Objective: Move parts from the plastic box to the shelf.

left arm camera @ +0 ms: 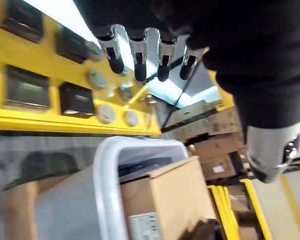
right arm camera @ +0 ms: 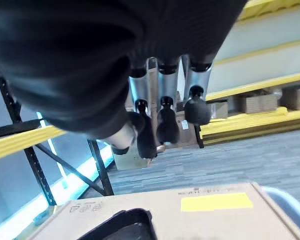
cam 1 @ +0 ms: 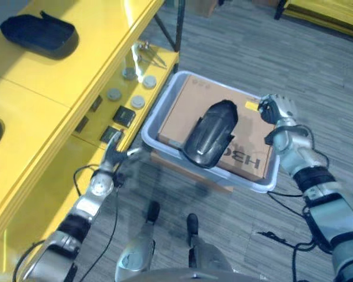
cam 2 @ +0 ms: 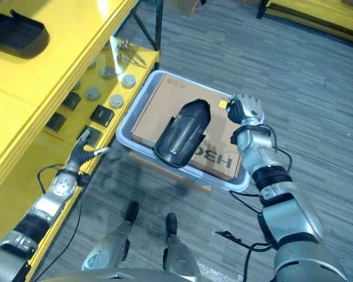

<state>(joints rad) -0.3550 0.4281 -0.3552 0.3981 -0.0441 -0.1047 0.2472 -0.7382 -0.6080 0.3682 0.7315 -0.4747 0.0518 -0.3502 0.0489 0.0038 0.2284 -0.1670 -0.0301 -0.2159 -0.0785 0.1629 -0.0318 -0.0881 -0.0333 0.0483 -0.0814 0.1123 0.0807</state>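
Observation:
A grey plastic box (cam 1: 149, 126) stands beside the yellow shelf (cam 1: 76, 76) and holds a brown cardboard carton (cam 1: 182, 114). A black curved shell-shaped part (cam 1: 209, 135) lies on top of the carton. Another black part (cam 1: 38, 34) rests on the shelf's top level at the far left. My left hand (cam 1: 110, 154) is low by the shelf edge, just left of the box's near corner, its fingers (left arm camera: 135, 55) straight and holding nothing. My right hand (cam 1: 277, 110) hovers over the box's right side near a yellow label (right arm camera: 216, 201), fingers (right arm camera: 162, 122) curled and empty.
The shelf's lower level carries round grey discs (cam 1: 137, 101), small black boxes (cam 1: 125, 115) and metal tools (cam 1: 144, 51). A dark shelf post (cam 1: 179, 26) rises behind the box. A cardboard support (cam 1: 194, 176) sits under the box. More yellow racking (cam 1: 323, 14) stands far right.

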